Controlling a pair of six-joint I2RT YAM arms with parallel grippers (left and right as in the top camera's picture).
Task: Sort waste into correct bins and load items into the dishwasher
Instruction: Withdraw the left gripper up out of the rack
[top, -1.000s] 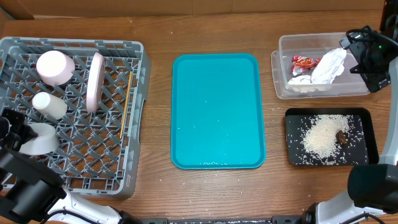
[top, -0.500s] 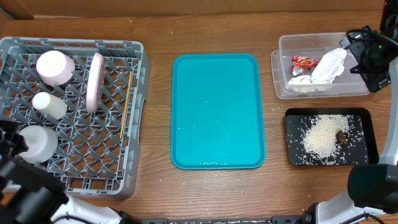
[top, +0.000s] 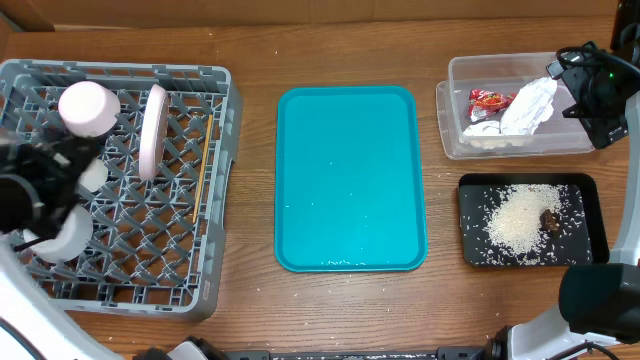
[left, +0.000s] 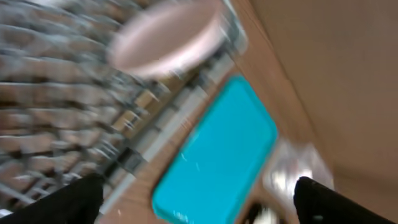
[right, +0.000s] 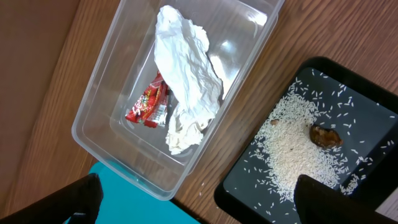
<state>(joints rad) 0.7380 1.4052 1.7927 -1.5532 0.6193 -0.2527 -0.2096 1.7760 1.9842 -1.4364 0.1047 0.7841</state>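
Black arms (top: 598, 100), white lower links (top: 630, 225), black cables (top: 565, 62), a green light (top: 610, 73), a black-fingered right pincer (right: 199, 200).

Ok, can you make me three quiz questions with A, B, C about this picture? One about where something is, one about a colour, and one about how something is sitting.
1. Where is the red wrapper?
A) on the floor
B) in the clear tub
C) on a chair

2. What colour is the tray under the rice?
A) yellow
B) purple
C) black

3. How does the pink plate sit in the grey rack?
A) up on its edge
B) flat on its face
C) in pieces

Answers:
1 B, it lies beside the white napkin inside the tub.
2 C, the grains lie on a black surface.
3 A, from above only its thin rim shows.
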